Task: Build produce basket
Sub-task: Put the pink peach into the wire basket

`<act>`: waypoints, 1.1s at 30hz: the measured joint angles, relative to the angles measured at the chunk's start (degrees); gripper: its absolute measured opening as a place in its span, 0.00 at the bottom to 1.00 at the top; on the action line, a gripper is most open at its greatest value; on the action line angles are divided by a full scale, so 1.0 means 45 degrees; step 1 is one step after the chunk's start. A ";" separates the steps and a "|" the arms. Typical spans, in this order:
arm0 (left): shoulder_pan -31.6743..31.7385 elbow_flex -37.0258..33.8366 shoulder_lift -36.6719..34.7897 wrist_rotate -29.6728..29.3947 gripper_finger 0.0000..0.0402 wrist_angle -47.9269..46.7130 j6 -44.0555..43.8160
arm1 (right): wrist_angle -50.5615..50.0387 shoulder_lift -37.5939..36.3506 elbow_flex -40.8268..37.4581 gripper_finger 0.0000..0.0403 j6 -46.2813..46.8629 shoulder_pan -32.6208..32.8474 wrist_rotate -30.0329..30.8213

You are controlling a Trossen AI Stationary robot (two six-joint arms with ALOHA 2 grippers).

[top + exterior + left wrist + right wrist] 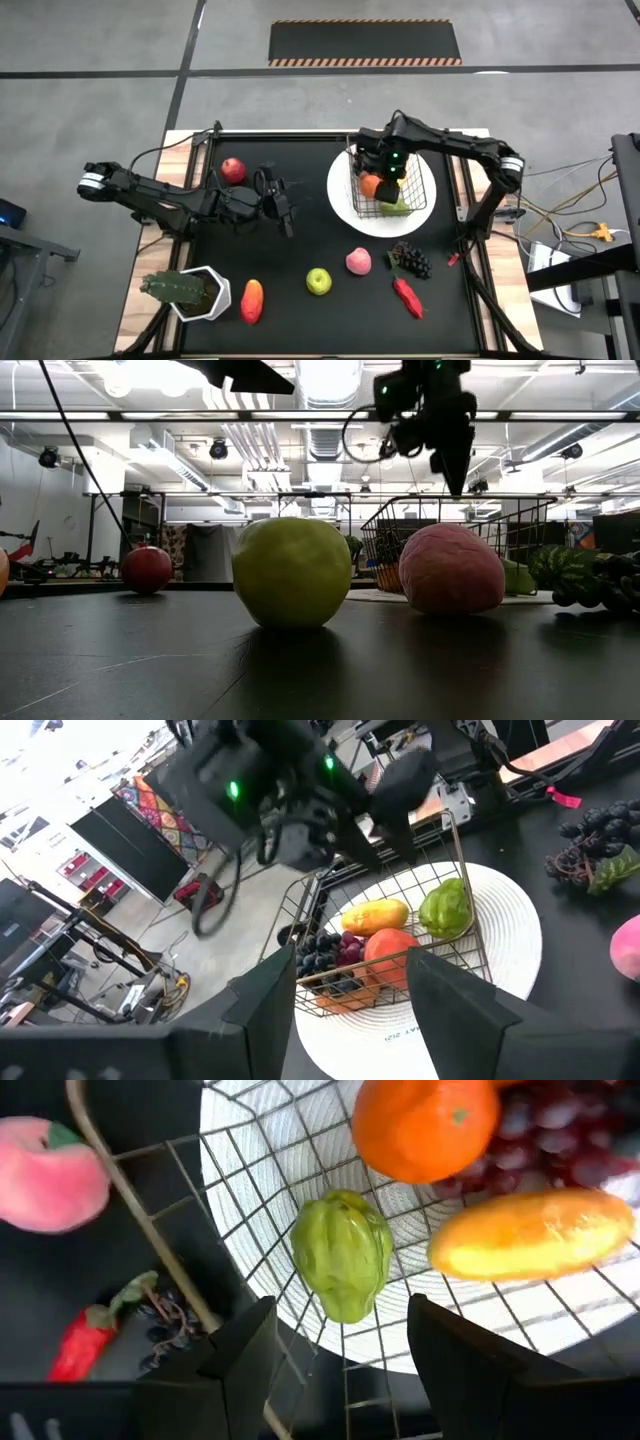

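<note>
The wire basket (392,186) stands on a round white plate (345,205) at the far right. It holds an orange (425,1125), a green pepper (342,1268), a yellow mango (530,1235) and dark grapes (322,952). My right gripper (385,165) hovers open and empty over the basket, its fingers above the green pepper (345,1370). My left gripper (284,208) is open and empty at mid-table, left of the plate, facing the basket (350,1020). On the table lie a red apple (233,170), a green apple (318,281), a pink peach (358,262), dark grapes (410,260), a red pepper (407,296) and a red-orange fruit (252,300).
A green cactus-like plant in a white hexagonal pot (190,292) stands at the near left corner. The basket's wire rim lies below my right gripper. The dark tabletop has bare room between the left gripper and the near row of fruit.
</note>
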 joint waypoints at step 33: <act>-0.0003 -0.0097 0.0005 0.0005 0.43 0.0034 -0.0296 | 0.5353 -0.2730 -0.0607 0.52 0.8694 0.8122 0.2916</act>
